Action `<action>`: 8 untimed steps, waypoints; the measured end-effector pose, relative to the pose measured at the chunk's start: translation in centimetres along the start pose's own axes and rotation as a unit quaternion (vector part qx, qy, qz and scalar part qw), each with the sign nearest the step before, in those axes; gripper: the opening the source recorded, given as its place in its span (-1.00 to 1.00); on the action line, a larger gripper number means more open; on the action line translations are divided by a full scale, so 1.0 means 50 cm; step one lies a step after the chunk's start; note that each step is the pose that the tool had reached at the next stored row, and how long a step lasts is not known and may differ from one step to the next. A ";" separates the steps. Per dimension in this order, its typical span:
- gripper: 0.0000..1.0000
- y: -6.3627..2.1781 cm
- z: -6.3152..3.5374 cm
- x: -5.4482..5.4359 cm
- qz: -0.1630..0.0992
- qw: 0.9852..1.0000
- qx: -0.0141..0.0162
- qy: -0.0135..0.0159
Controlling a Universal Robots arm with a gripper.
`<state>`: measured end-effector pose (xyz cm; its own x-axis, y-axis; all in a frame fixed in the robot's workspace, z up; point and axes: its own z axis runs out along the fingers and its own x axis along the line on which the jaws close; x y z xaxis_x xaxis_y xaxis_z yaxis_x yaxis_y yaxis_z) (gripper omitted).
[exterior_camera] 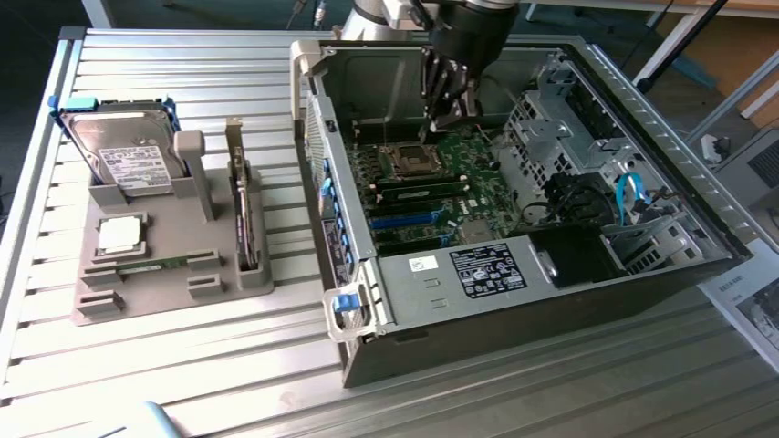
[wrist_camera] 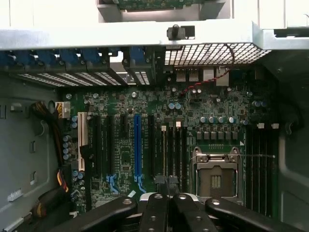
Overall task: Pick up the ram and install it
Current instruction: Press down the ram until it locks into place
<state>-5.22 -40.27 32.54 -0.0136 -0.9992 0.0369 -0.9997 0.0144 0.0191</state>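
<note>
The gripper [exterior_camera: 448,114] hangs inside the open computer case [exterior_camera: 512,301], its jaws closed on nothing, just above the motherboard [wrist_camera: 120,145] beside the empty processor socket [wrist_camera: 216,176]. Another ram [exterior_camera: 155,265] stick stands on edge in the grey holder [exterior_camera: 122,306] on the table [exterior_camera: 182,383], well apart, at about eight o'clock from the gripper. I judge the pick is already done. Grasping it calls for parted jaws squared to the stick's thin long edges. The labels on the hard drive [exterior_camera: 122,155] and the case are too small to read.

The holder [exterior_camera: 159,274] lies at the exterior view's left of the computer case [exterior_camera: 535,301].
</note>
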 end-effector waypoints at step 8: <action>-0.80 -0.045 -0.001 -0.001 0.000 1.000 -0.001 0.000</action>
<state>-2.98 -40.27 32.54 -0.0136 -0.9992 0.0368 -0.9997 0.0144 0.0205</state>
